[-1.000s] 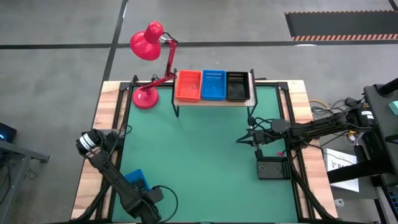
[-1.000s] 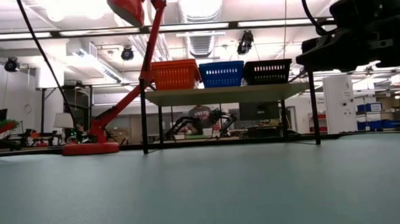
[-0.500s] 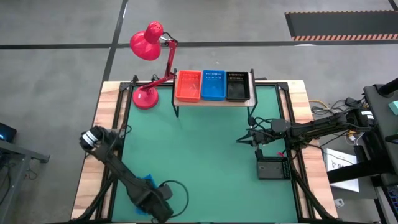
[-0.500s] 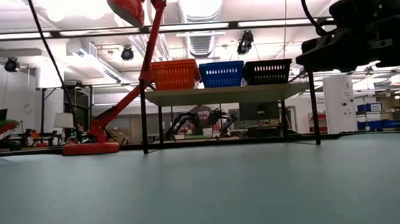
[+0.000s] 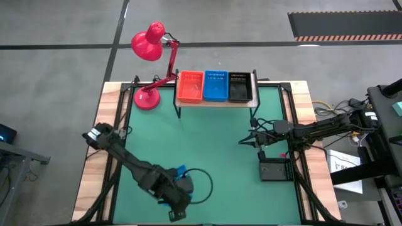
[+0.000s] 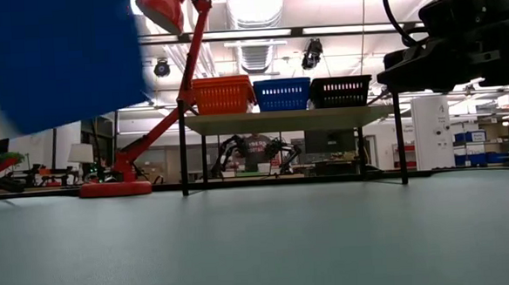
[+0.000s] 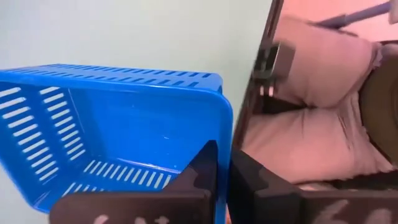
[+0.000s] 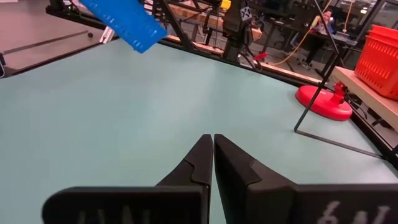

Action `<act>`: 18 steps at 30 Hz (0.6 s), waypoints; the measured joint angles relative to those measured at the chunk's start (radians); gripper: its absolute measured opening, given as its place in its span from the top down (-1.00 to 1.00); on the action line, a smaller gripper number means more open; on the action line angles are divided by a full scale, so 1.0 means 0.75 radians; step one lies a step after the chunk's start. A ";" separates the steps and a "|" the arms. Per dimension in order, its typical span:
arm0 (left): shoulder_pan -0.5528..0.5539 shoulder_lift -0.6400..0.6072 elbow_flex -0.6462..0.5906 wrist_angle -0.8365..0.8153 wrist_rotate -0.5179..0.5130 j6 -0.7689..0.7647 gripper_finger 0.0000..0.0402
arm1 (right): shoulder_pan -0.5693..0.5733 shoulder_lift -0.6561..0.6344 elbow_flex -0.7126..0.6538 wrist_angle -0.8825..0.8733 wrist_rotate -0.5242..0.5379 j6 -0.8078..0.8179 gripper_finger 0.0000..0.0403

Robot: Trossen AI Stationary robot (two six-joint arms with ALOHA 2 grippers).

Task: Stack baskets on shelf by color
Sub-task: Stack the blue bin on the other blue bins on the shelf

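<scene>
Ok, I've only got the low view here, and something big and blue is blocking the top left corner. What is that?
Observer: It's a blue basket. The left hand is shut on its rim and holds it in the air, over the near left part of the table.
Operator: Is anything lying on the table to pick up?
Observer: Yes, one black basket sits on the green top near the right edge.
Operator: And the right hand?
Observer: The right hand is shut and empty. It hovers over the green top, roughly between that black basket and the shelf.
</scene>
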 joint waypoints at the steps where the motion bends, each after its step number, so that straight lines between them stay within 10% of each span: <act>1: 0.012 0.000 0.020 0.000 -0.019 0.054 1.00 | 0.000 0.000 0.000 -0.001 0.000 0.000 0.96; 18: 0.258 -0.001 0.252 0.006 -0.611 1.186 1.00 | 0.000 -0.001 0.000 -0.013 0.000 -0.006 0.96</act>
